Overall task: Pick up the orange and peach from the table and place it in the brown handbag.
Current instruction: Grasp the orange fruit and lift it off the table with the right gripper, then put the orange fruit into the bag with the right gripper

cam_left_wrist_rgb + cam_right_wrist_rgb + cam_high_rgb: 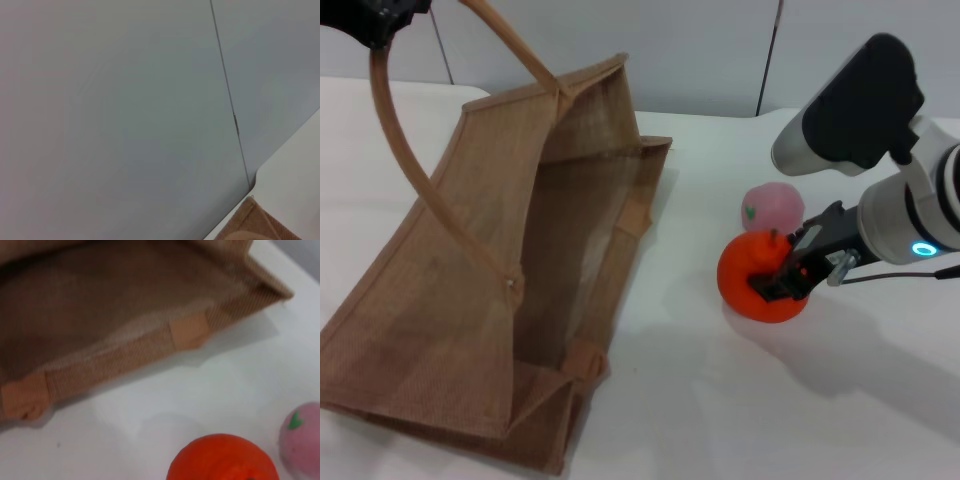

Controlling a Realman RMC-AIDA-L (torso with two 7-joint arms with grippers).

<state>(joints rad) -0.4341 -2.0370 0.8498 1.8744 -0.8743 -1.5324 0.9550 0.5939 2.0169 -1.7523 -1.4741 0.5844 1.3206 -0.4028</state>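
- Orange (pixel 758 278) held above white surface (pixel 740 400), peach (pixel 773 207) behind it.
- Right end effector (pixel 782 272) closed around orange.
- Left end effector (pixel 375 18) up top-left at handbag (pixel 490 330) handle, gripping it.

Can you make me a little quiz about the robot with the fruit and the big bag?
1. True or false: the peach is already inside the brown handbag.
2. Which fruit is the right hand on? A) the orange B) the peach
3. Fill in: the left hand holds up the bag's ____.

Key: 1. False, it sits on the table just behind the orange. 2. A. 3. Handle, which keeps the bag's mouth open towards the fruit.
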